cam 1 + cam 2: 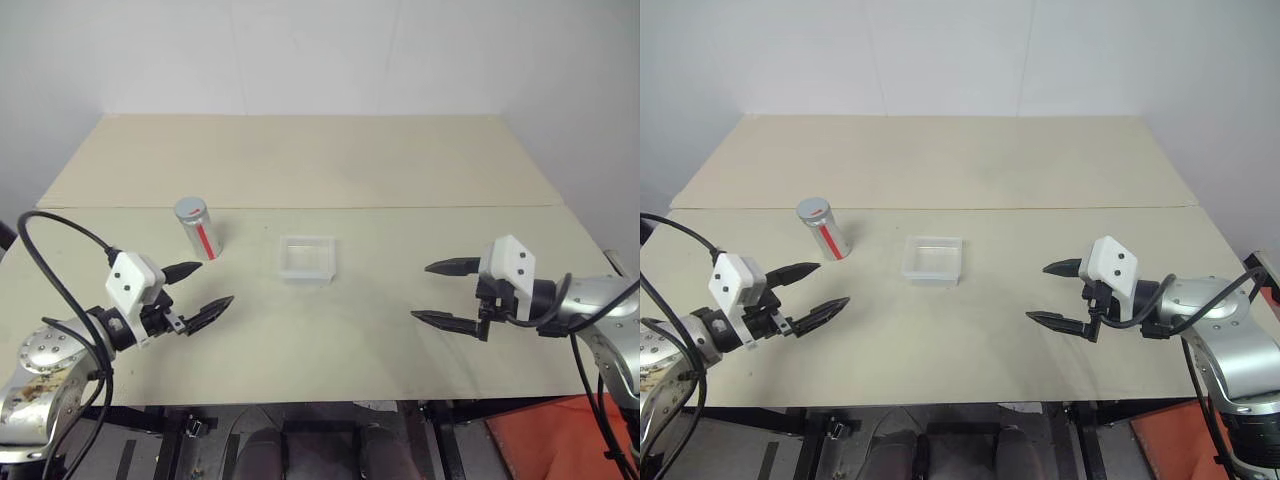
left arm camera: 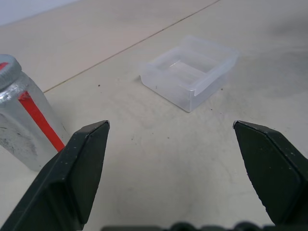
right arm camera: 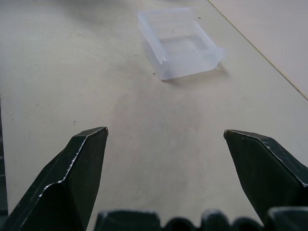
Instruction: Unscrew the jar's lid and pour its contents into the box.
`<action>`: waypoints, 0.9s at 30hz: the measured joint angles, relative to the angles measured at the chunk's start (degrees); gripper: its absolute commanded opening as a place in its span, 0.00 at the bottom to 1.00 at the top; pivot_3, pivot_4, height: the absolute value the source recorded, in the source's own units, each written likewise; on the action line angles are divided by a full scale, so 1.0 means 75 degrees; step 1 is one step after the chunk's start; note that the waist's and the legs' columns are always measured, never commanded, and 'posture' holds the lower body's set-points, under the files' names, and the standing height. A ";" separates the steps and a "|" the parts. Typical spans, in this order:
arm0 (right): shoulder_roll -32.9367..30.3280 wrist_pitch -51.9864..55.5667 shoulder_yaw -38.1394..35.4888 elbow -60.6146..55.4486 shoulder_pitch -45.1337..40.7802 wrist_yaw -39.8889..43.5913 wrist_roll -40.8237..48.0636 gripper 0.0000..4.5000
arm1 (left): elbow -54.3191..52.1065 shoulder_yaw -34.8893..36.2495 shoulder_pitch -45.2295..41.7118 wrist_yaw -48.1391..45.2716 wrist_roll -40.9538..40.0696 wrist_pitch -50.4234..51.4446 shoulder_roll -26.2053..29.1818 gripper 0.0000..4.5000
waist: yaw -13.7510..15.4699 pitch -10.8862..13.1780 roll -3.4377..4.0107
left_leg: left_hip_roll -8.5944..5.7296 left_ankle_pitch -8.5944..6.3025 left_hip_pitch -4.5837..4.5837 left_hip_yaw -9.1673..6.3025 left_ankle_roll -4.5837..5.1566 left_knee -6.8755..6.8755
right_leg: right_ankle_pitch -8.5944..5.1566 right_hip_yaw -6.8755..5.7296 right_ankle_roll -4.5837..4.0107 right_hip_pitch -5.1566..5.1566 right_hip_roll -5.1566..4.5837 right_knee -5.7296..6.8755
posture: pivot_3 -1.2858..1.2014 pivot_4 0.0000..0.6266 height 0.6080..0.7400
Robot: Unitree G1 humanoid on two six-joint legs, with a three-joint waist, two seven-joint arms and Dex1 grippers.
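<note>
The jar [image 1: 198, 230] is seen standing upright on the table [image 1: 330, 170], w/ the lid [image 1: 190, 209] seated on top; a red stripe runs down its side. It is placed on the robot's left half of the table, just in front of the seam between the two table boards. The contents can't be made out inside the jar. The box [image 1: 307, 259] is set near the table's middle, to the right of the jar and apart from it, open side up; no bits can be told inside it.

The left gripper [image 1: 197, 293] is held above the table near the front edge, fingers spread wide, nothing between them. It is pointed fwd and toward the centre, w/ the jar just beyond its upper finger, not touched. In the left wrist view the jar [image 2: 24, 120] is seen beside one finger and the box [image 2: 190, 72] further ahead.

The right gripper [image 1: 432, 292] is held over the robot's right side of the table, also spread wide and empty, pointed toward the box but well apart from it. The box [image 3: 180, 43] is seen ahead in the right wrist view.
</note>
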 measured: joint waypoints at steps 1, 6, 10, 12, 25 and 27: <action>0.0000 0.0000 0.0000 -0.0002 0.0000 -0.0002 0.0000 1.00 | -0.0015 0.0000 0.0000 -0.0028 -0.0009 0.0001 0.0020 1.00 | -0.0001 0.0000 0.0000 | 0.0000 0.0000 0.0000 0.0000 0.0000 0.0000 | 0.0000 0.0000 0.0000 0.0000 0.0000 0.0000 | 0.52 0.24 1.00; 0.0000 0.0000 0.0002 -0.0005 -0.0014 -0.0010 0.0001 1.00 | -0.0009 0.0000 -0.0028 -0.0371 -0.0036 0.0000 0.0334 1.00 | 0.0000 0.0000 0.0000 | -0.0001 0.0000 -0.0005 0.0001 0.0000 0.0000 | -0.0001 0.0000 0.0000 -0.0003 0.0000 -0.0005 | 0.52 0.24 1.00; 0.0001 0.0000 0.0003 -0.0005 -0.0080 -0.0009 -0.0001 1.00 | 0.0032 0.0000 -0.0106 -0.0493 -0.0046 0.0000 0.0346 1.00 | -0.0001 0.0000 0.0000 | 0.0000 0.0000 -0.0003 0.0000 0.0000 0.0000 | 0.0000 0.0000 0.0000 -0.0002 0.0001 -0.0003 | 0.52 0.24 1.00; 0.0001 0.0000 0.0005 -0.0005 -0.0089 -0.0006 -0.0002 1.00 | 0.0034 0.0000 -0.0107 -0.0506 -0.0044 0.0000 0.0346 1.00 | -0.0002 0.0000 0.0000 | 0.0000 0.0000 -0.0004 0.0000 0.0000 0.0000 | 0.0000 0.0000 0.0000 -0.0003 0.0001 -0.0003 | 0.52 0.24 1.00; -0.0024 -0.0018 0.0012 0.0041 -0.0178 0.0035 -0.0012 1.00 | -0.0322 -0.0755 -0.0240 0.4109 0.1910 -0.0619 -0.3513 1.00 | 0.0119 -0.0003 -0.0011 | -0.0008 0.0001 -0.0002 -0.0012 -0.0001 0.0006 | 0.0012 -0.0001 0.0006 0.0016 -0.0001 -0.0006 | 0.52 0.24 1.00; -0.0026 -0.0026 0.0019 0.0059 -0.0224 0.0038 -0.0012 1.00 | -0.0154 -0.1131 -0.0755 0.4938 0.2642 -0.0836 -0.3975 1.00 | 0.0195 -0.0004 -0.0013 | -0.0012 0.0002 0.0002 -0.0012 -0.0003 0.0008 | 0.0015 -0.0001 0.0006 0.0023 -0.0001 -0.0008 | 0.52 0.24 1.00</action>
